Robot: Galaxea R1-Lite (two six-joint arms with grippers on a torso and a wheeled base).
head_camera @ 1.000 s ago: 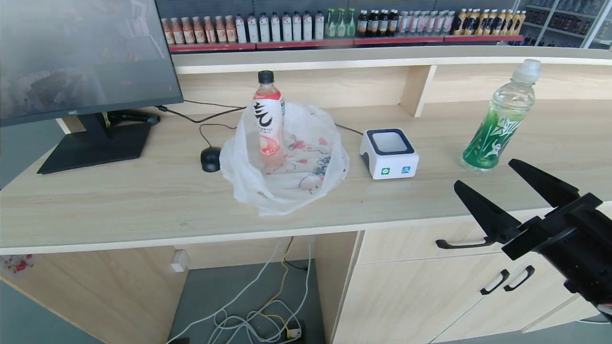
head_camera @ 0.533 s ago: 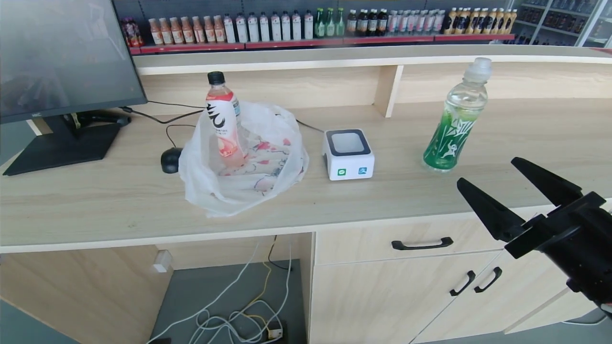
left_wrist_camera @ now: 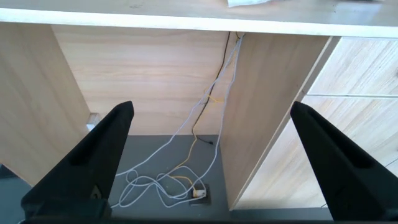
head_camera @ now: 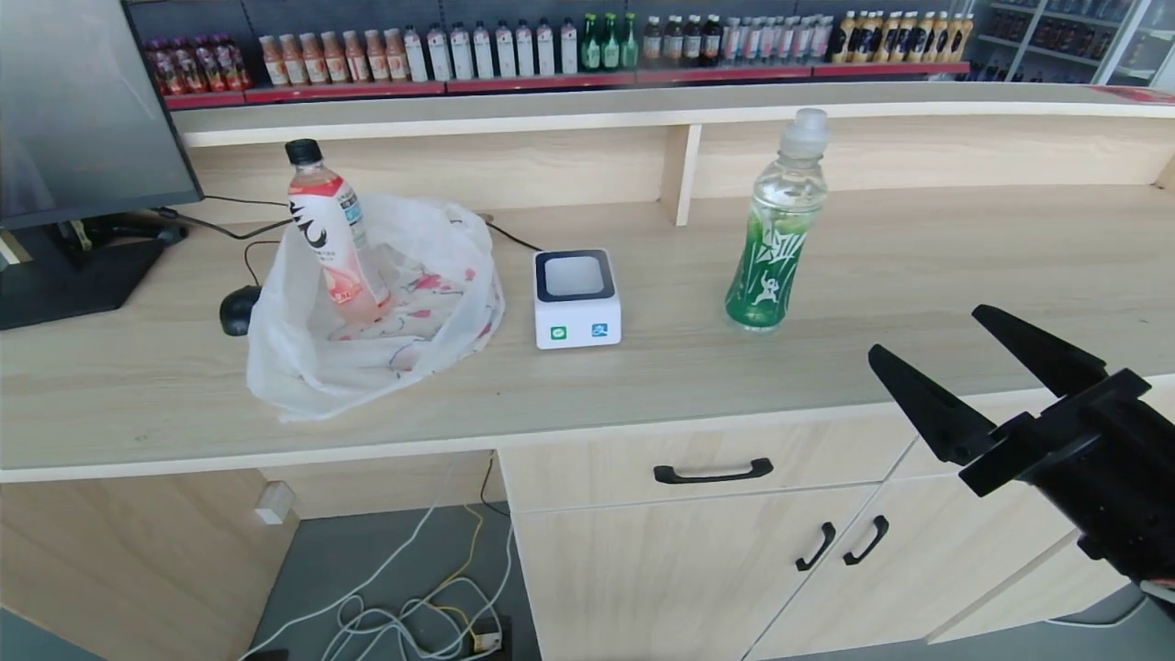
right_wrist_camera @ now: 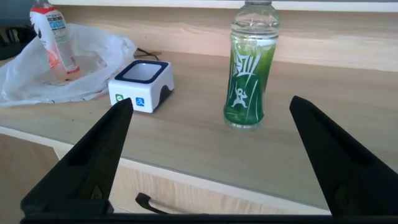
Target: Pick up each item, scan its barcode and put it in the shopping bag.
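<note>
Head view: the green bottle (head_camera: 776,229) stands upright on the worktop (head_camera: 918,275), right of the scanner (head_camera: 576,298). Left of the scanner, the pink bottle (head_camera: 329,229) leans inside the shopping bag (head_camera: 303,367). The right tool (head_camera: 925,330) hangs spread at the near right edge.

Left wrist view: the left tool (left_wrist_camera: 211,106), spread wide, faces cables (left_wrist_camera: 168,186) on the floor below the worktop.

Right wrist view: the green bottle (right_wrist_camera: 249,81) stands beyond the right tool's spread fingers, apart from them.

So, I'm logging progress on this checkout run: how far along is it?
Partly done, by the look of it: the pink bottle stands in the bag. In hand: nothing; the right gripper is open and empty in front of the counter, short of the green bottle. Left: that bottle has to be picked up, passed over the scanner and bagged.
</note>
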